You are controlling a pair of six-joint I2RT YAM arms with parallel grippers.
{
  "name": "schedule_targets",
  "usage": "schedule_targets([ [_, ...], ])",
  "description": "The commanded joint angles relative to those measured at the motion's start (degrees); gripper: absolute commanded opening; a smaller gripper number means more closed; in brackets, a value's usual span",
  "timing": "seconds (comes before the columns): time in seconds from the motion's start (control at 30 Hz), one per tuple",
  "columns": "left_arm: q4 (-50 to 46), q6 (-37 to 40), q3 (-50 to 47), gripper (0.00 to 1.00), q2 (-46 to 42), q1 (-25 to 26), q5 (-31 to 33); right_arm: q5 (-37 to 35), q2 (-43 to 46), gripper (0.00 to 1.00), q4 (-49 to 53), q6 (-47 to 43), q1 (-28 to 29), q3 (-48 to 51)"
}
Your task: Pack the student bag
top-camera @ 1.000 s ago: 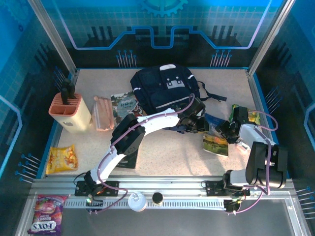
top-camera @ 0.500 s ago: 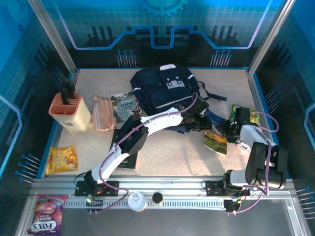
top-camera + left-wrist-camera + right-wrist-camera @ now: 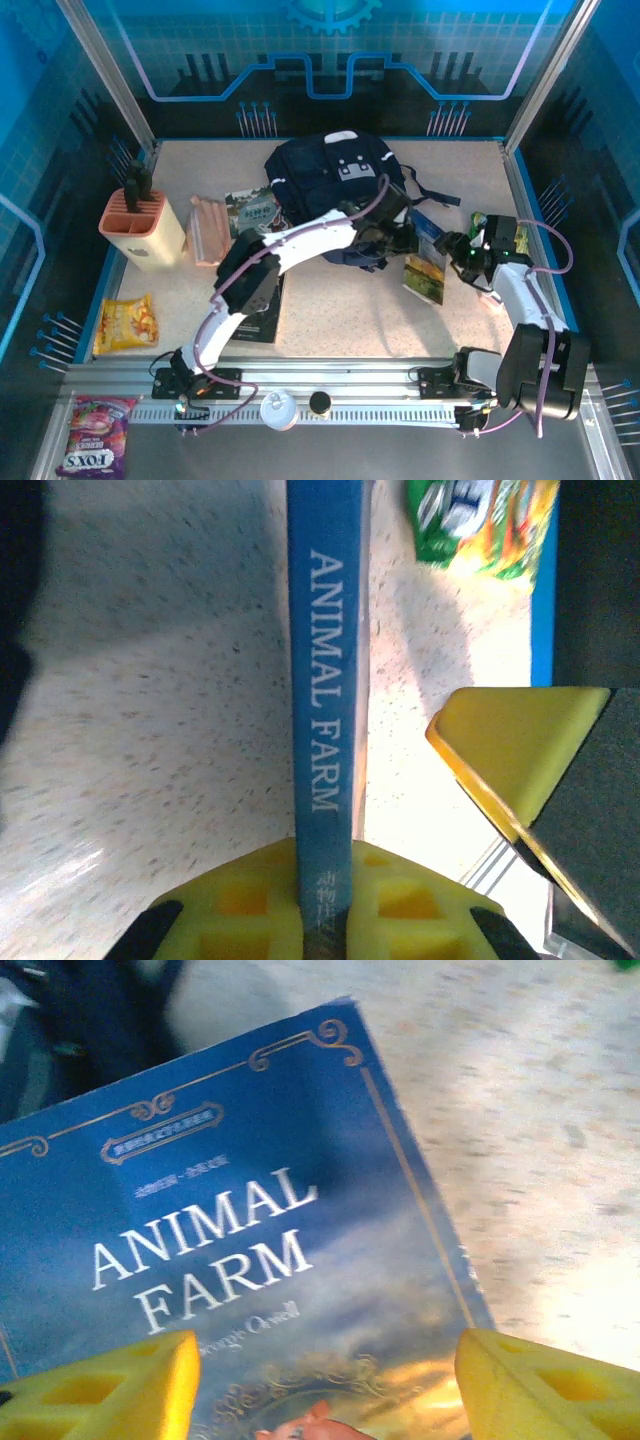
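Observation:
The student bag (image 3: pixel 335 180), dark navy with a grey-white patch, lies at the back middle of the table. Just right of it a blue book titled Animal Farm (image 3: pixel 425 262) stands tilted up on edge. My left gripper (image 3: pixel 398 238) is shut on its spine (image 3: pixel 327 680), the yellow fingers (image 3: pixel 240 900) pressed against both sides. My right gripper (image 3: pixel 466 258) hangs open beside the book's right face, its fingers (image 3: pixel 130 1380) spread wide on either side of the cover (image 3: pixel 230 1250) without touching it. One right finger (image 3: pixel 520 760) appears in the left wrist view.
A green snack bag (image 3: pixel 505 235) lies right of the book near the blue wall. An orange holder (image 3: pixel 145 225), a pink pack (image 3: pixel 208 230) and a camouflage book (image 3: pixel 252 210) sit left of the bag. A yellow chip bag (image 3: pixel 125 322) lies front left.
The left gripper has closed on the book's spine and tipped it from lying flat up onto its edge. The right gripper has opened wider and drawn slightly away from the book.

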State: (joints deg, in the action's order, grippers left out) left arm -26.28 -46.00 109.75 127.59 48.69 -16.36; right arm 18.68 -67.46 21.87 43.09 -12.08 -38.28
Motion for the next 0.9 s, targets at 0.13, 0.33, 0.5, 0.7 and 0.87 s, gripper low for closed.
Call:
schedule_targets([
  [0.13,12.0,-2.3,-13.1,0.00,-17.6,-9.9,-1.1,18.5,1.1,0.79,-18.0,11.8,0.4,-0.4],
  [0.33,20.0,-8.7,-22.9,0.00,-25.4,-17.7,-0.8,19.5,0.1,0.92,-33.4,22.5,5.4,2.2],
  [0.5,31.0,-17.2,-33.0,0.00,-31.5,-22.8,2.8,15.0,-2.3,0.97,-43.5,31.3,13.9,2.7],
  [0.7,38.3,-22.3,-39.9,0.00,-36.0,-24.2,8.4,9.8,-8.9,0.98,-55.9,41.8,23.6,1.9],
  [0.87,43.5,-25.8,-42.8,0.00,-36.6,-24.6,9.0,6.3,-13.9,0.98,-61.8,46.9,29.4,-0.5],
])
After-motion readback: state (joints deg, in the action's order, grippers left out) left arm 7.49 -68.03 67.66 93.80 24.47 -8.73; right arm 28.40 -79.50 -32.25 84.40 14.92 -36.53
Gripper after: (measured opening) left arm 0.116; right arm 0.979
